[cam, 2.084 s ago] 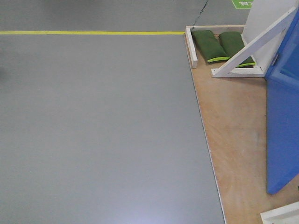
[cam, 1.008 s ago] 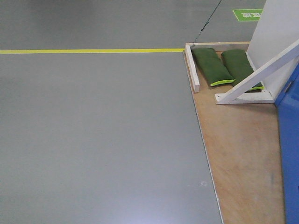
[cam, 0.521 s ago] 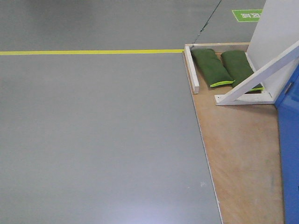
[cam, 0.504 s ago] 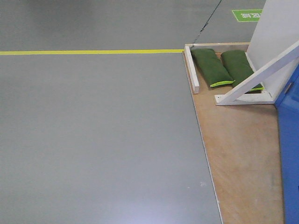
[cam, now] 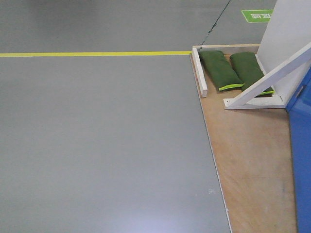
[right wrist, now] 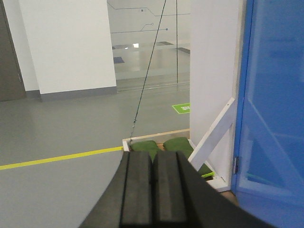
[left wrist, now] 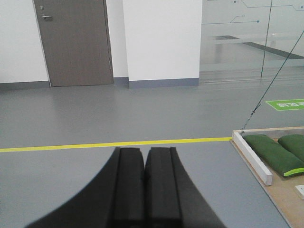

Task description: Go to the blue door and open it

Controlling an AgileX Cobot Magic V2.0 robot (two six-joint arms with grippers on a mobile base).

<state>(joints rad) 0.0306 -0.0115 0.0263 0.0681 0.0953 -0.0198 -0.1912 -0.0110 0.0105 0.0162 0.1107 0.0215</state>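
The blue door (right wrist: 275,109) is a glossy bright-blue panel filling the right of the right wrist view, hinged to a white wall panel (right wrist: 211,85). Its lower edge shows at the far right of the front view (cam: 302,145). Its handle and lock are out of view. My left gripper (left wrist: 144,154) is shut and empty, pointing over grey floor. My right gripper (right wrist: 153,156) is shut and empty, left of the door and well short of it.
The door stand rests on a plywood base (cam: 248,160) with a raised white rim (cam: 199,72). Two green sandbags (cam: 221,70) and a white diagonal brace (cam: 269,77) sit at its back. A yellow floor line (cam: 97,54) crosses the grey floor. A grey door (left wrist: 73,42) is far off.
The front view shifted over two seconds: the door stand slid right and down, so less of the blue door shows. In the last half second almost nothing moved.
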